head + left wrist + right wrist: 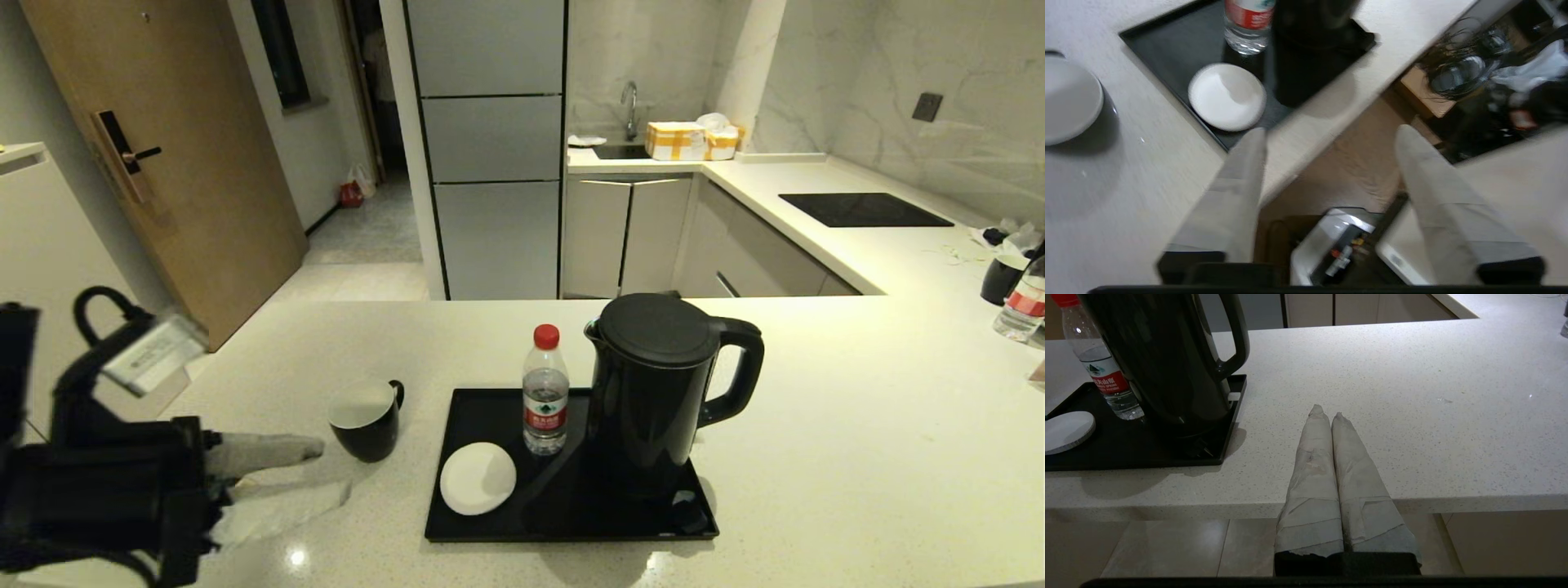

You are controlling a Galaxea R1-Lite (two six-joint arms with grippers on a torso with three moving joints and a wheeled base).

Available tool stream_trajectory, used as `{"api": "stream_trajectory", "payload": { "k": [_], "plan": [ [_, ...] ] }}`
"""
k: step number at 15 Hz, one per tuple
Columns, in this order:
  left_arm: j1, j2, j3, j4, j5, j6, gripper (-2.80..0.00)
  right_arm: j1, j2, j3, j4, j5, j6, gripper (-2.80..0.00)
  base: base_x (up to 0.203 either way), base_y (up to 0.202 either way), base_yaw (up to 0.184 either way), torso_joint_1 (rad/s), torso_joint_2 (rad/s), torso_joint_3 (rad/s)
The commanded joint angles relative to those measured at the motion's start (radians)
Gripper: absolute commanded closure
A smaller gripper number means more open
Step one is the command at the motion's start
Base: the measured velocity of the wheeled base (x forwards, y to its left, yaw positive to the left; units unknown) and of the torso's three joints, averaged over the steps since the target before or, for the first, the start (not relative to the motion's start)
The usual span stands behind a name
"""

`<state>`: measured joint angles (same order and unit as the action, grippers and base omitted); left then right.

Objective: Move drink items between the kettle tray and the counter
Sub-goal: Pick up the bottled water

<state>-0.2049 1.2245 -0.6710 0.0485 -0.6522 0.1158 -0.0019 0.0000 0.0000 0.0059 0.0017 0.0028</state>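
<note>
On the cream counter point(816, 425) lies the black kettle tray point(571, 527). It carries the tall black kettle point(653, 384), the red-capped bottle point(545, 392) and the white saucer point(478, 478). The white-lined black mug point(366, 418) stands on the counter left of the tray. My left gripper point(331, 469) hovers open and empty by the counter's near left, its tips close beside the mug; its wrist view shows the saucer point(1227, 96), bottle point(1248, 24) and mug point(1069, 104). My right gripper point(1326, 411) is shut and empty over the counter's front edge, right of the kettle point(1167, 355).
A second black mug point(1002, 278) and another red-labelled bottle point(1022, 306) stand at the far right of the counter. A black hob panel point(864, 209) lies behind, with a sink and a yellow-white box point(690, 140) at the back. Floor lies below the counter's near edge.
</note>
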Motion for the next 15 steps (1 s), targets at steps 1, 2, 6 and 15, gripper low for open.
{"api": "stream_trajectory", "payload": {
  "k": [1, 2, 6, 15],
  "plan": [
    [-0.035, 0.214, 0.047, -0.24, 0.042, 0.003, -2.8, 0.0, 0.001, 0.002, 0.0, 0.0, 0.0, 0.0, 0.0, 0.0, 0.0, 0.0, 0.0, 0.0],
    [-0.05, 0.274, 0.063, -0.349, 0.074, 0.003, -2.8, 0.0, 0.002, 0.0, 0.0, 0.0, 0.0, 0.0, 0.0, 0.0, 0.0, 0.0, 0.0, 0.0],
    [-0.113, 0.558, 0.093, -0.877, 0.218, -0.022, -2.8, 0.0, 0.0, 0.0, 0.0, 0.0, 0.0, 0.0, 0.0, 0.0, 0.0, 0.0, 0.0, 0.0],
    [-0.271, 0.849, -0.041, -1.216, 0.427, -0.077, -2.8, 0.0, 0.002, 0.002, 0.0, 0.0, 0.0, 0.0, 0.0, 0.0, 0.0, 0.0, 0.0, 0.0]
  ]
}}
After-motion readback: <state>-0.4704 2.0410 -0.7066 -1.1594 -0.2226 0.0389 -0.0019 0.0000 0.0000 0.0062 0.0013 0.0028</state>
